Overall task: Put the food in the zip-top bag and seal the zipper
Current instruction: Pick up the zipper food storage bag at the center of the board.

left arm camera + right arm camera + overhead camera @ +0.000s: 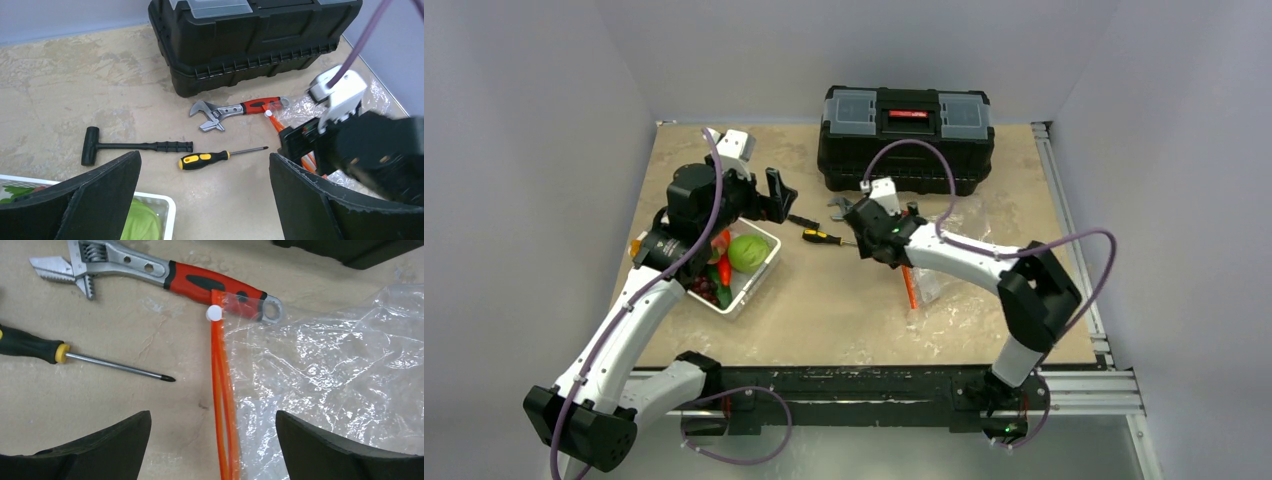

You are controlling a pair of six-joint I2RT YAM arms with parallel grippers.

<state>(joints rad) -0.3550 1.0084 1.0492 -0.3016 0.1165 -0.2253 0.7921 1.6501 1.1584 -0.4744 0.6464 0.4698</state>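
The food lies in a white basket (762,278) at the left: a pale-green cabbage (748,252), a red-orange piece (724,266) and dark grapes (704,289). My left gripper (205,154) hovers open and empty above the basket's far corner (165,205), with the cabbage (142,220) just below its left finger. The clear zip-top bag (340,380) lies flat at centre right. Its orange zipper (220,390) runs toward me from a white slider (214,313), the two strips slightly parted. My right gripper (213,415) hangs open over the zipper, holding nothing.
A black toolbox (907,138) stands at the back. A red-handled wrench (200,282) touches the bag's far corner. A yellow-and-black screwdriver (205,160) and a black mallet (130,146) lie between basket and bag. A metal rail (1074,260) lines the right edge.
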